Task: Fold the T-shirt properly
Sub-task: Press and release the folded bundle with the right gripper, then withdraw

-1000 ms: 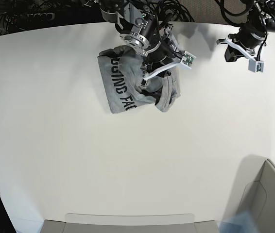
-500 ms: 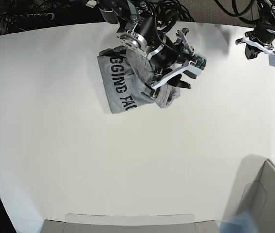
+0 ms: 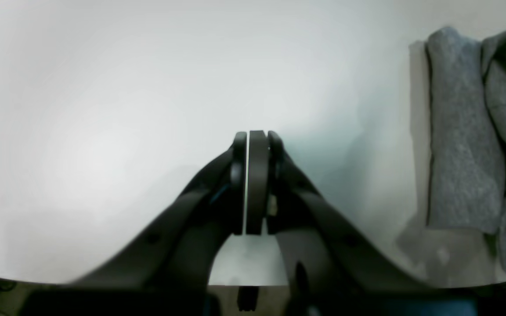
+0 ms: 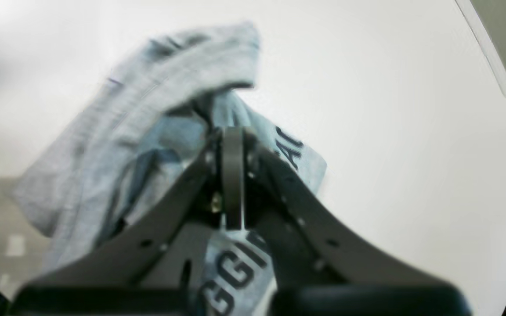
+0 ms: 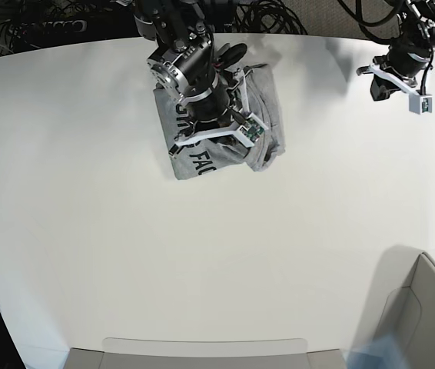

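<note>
The heather-grey T-shirt (image 5: 267, 123) lies bunched at the back middle of the white table (image 5: 202, 254), with black lettering showing at its front left corner. My right gripper (image 5: 211, 123) hovers right over the shirt. In the right wrist view the right gripper (image 4: 233, 175) is shut, with no cloth seen between the fingers, and the lettered shirt (image 4: 139, 123) lies below it. My left gripper (image 5: 379, 88) is at the back right, apart from the shirt. In the left wrist view the left gripper (image 3: 253, 184) is shut and empty over bare table, with the shirt's edge (image 3: 464, 153) off to the right.
A grey bin (image 5: 425, 307) stands at the front right corner. A grey tray edge (image 5: 202, 350) runs along the front. Black cables (image 5: 279, 15) lie behind the table's back edge.
My right arm swung from the shirt's right side to over its left middle, and the cloth on the right now lies flatter. My left arm shifted slightly down and left.
</note>
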`<state>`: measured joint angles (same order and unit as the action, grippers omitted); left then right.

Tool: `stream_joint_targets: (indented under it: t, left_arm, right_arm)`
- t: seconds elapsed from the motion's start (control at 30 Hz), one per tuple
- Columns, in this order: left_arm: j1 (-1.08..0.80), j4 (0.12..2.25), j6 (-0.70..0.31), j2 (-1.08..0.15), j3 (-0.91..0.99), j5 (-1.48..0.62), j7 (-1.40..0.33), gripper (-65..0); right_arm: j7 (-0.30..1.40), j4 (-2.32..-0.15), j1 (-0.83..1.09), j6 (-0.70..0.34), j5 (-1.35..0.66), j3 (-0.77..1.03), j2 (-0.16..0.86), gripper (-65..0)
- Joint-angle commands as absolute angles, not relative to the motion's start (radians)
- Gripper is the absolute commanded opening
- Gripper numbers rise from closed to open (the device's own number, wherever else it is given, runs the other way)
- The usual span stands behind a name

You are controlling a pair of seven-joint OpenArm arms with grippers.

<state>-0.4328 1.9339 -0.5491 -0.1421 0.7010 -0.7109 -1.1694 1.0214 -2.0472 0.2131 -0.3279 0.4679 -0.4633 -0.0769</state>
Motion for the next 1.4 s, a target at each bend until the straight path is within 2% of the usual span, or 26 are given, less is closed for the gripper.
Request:
stream_joint_targets:
  t: [0.0, 0.13, 0.3, 0.43, 0.63, 0.83, 1.0, 1.2, 1.3, 1.37]
  left_arm:
    - [-0.437, 1.948, -0.552, -0.153, 0.704, -0.725, -1.153, -63.7]
    - [-0.435, 1.948, -0.552, -0.153, 0.704, -0.725, -1.153, -63.7]
    - [-0.435, 1.948, -0.552, -0.153, 0.704, -0.728, -1.153, -63.7]
    - [-0.435, 1.948, -0.552, -0.153, 0.704, -0.730, -1.153, -63.7]
    - [-0.435, 1.948, -0.552, -0.153, 0.704, -0.730, -1.153, -63.7]
    - [-0.435, 1.948, -0.552, -0.151, 0.684, -0.731, -1.153, -63.7]
    - [-0.435, 1.948, -0.552, -0.151, 0.634, -0.730, -1.150, -63.7]
    - [-0.435, 1.948, -0.552, -0.151, 0.576, -0.731, -1.145, -63.7]
    - [-0.435, 1.957, -0.553, -0.151, 0.576, -0.733, -1.144, -63.8]
    - [-0.435, 1.972, -0.555, -0.151, 0.576, -0.733, -1.144, -63.9]
  right_arm:
    - [1.007, -2.060, 0.206, -0.323, 0.467, -0.455, -0.084, -65.0]
    - [1.007, -1.962, 0.162, -0.328, 0.466, -0.467, -0.087, -65.0]
    - [1.001, -1.741, 0.018, -0.326, 0.447, -0.584, -0.107, -65.0]
    - [0.998, -1.627, -0.128, -0.323, 0.354, -0.607, -0.153, -65.0]
    - [0.938, -1.500, -0.320, -0.318, 0.165, -0.599, -0.156, -65.0]
    - [0.940, -1.362, -0.381, -0.320, 0.070, -0.610, -0.156, -65.0]
    - [0.989, -1.488, -0.298, -0.329, 0.013, -0.621, -0.154, -65.0]
    - [1.013, -1.666, -0.248, -0.328, 0.013, -0.746, -0.127, -65.0]
    - [1.013, -1.767, -0.200, -0.326, 0.015, -0.700, -0.120, -65.0]
    - [1.015, -1.828, -0.159, -0.325, 0.015, -0.628, -0.079, -65.0]
